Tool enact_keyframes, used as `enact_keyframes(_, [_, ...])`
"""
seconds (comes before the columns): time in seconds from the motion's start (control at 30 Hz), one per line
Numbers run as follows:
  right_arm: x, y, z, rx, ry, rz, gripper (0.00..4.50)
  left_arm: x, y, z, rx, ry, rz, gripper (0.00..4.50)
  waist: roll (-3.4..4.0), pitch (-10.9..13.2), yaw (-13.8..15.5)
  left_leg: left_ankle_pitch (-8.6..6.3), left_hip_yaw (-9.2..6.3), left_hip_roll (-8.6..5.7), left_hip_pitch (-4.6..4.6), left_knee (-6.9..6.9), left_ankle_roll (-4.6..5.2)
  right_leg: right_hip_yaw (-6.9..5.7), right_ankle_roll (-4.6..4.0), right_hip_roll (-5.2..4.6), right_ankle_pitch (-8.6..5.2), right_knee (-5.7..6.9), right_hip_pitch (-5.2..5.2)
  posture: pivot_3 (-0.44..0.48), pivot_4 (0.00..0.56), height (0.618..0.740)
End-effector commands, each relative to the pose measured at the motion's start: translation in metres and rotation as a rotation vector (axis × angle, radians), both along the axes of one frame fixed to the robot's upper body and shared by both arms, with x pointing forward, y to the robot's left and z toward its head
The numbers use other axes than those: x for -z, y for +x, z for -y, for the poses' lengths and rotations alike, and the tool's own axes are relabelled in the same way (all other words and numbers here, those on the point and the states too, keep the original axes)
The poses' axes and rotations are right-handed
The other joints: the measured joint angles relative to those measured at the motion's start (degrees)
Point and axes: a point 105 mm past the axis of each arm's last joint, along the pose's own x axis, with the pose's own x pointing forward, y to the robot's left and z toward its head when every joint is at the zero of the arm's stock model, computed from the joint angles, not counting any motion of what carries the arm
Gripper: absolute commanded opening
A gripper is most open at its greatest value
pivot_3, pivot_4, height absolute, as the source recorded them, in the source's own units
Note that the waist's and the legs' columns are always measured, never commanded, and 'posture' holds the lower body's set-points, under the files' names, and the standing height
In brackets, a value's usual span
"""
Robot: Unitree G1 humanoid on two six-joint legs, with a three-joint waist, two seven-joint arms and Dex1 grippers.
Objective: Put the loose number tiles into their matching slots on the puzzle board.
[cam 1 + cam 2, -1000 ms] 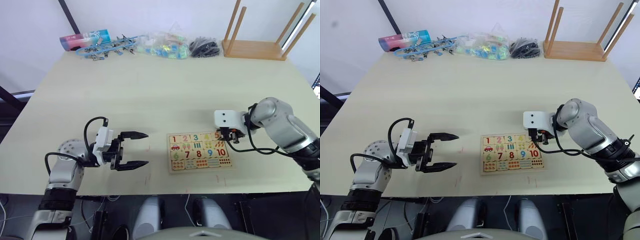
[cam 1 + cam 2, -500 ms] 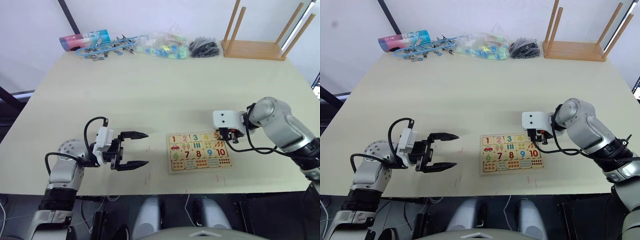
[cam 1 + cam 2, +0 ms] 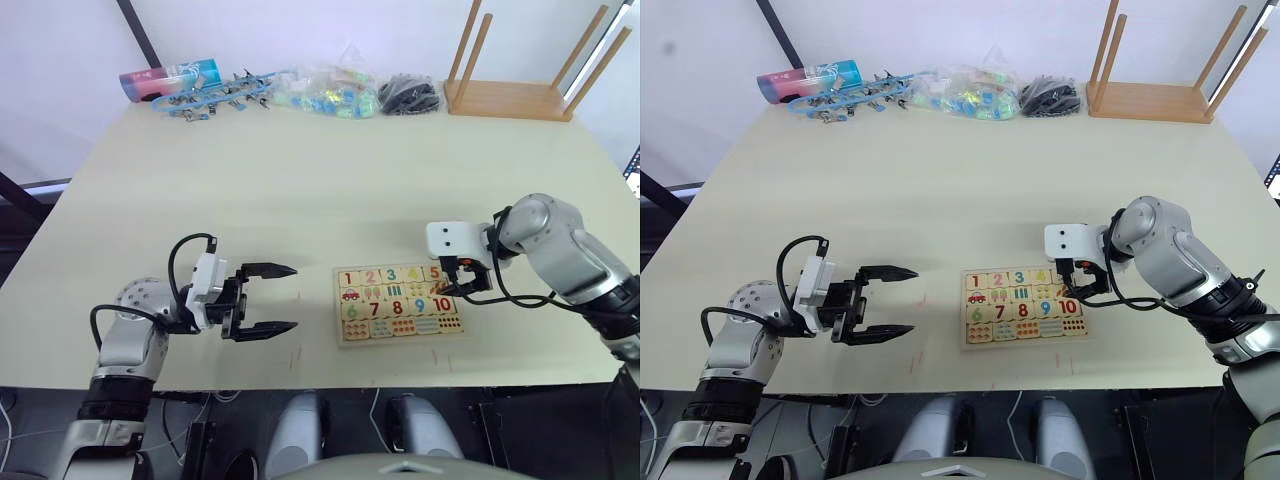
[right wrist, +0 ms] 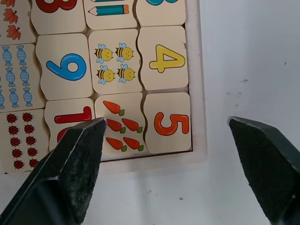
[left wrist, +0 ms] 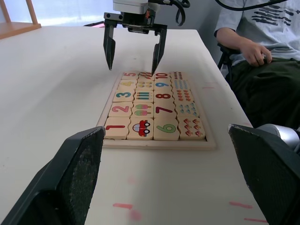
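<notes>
R fingers (image 4: 79, 159) apart, tile 5 (image 4: 168, 123) seated

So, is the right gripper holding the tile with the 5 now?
No, the right gripper hangs open above the board, and the 5 tile lies in its corner slot.

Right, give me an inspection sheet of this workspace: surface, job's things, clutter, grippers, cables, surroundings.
Surface: pale table, faint red marks near the front edge.
Job's things: puzzle board with number tiles 1 to 10 seated; tile 5 in its corner slot.
Clutter: clips, bagged bits and a black bundle along the far edge; wooden stand at the far right.
Grippers: left gripper open, empty; right gripper open above the board.
Cables: black cable looping off the right arm.
Surroundings: seated person beside the table.
</notes>
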Motion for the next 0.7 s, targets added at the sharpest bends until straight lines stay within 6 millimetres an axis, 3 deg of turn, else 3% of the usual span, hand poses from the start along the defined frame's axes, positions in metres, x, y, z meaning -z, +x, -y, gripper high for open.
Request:
enact_keyframes(0.03, [-0.021,0.006,0.008,0.044,0.065,0.06,4.48,-0.005,0.001,0.001,0.011,0.003,0.025,4.5,0.0,0.0,0.01,0.0,0.01,0.0,0.0,0.0,0.0,0.0,0.0,0.0,0.0,0.0,0.0,0.0,0.15,0.737])
enact_keyframes(0.23, [-0.026,0.004,0.019,0.129,0.198,0.077,4.48,-0.005,0.002,0.001,0.011,0.003,0.028,4.5,-0.01,-0.01,0.08,0.0,0.0,0.0,-0.01,0.0,0.0,0.0,0.0,-0.01,0.0,-0.01,0.0,0.0,0.15,0.737])
enact_keyframes(0.33, [-0.029,0.002,0.021,0.155,0.263,0.089,3.66,-0.005,0.002,0.001,0.013,0.004,0.028,4.5,-0.01,0.0,0.03,0.0,0.0,0.0,-0.01,0.0,0.0,0.0,0.01,-0.01,0.0,-0.01,0.0,0.0,0.15,0.737])
enact_keyframes(0.53, [-0.032,-0.001,0.026,0.231,0.44,0.145,0.71,-0.007,0.006,0.001,0.02,0.01,0.035,4.5,-0.02,-0.01,0.01,0.0,0.0,0.0,0.01,0.01,0.0,0.01,0.0,0.01,0.0,0.06,0.01,0.0,0.15,0.737])
enact_keyframes(0.6, [-0.028,-0.003,0.028,0.262,0.506,0.153,0.07,-0.007,0.007,0.001,0.024,0.012,0.037,4.5,-0.05,-0.03,0.06,0.0,-0.01,-0.01,0.01,0.0,0.0,0.01,0.01,0.01,0.0,0.06,0.01,0.0,0.15,0.737])
enact_keyframes(0.7, [-0.022,-0.008,0.026,0.288,0.593,0.149,0.07,-0.007,0.007,0.001,0.027,0.012,0.037,4.5,-0.06,-0.03,0.11,0.0,-0.02,-0.02,-0.02,0.01,0.0,0.02,0.01,0.01,0.0,0.07,0.01,0.0,0.15,0.737])
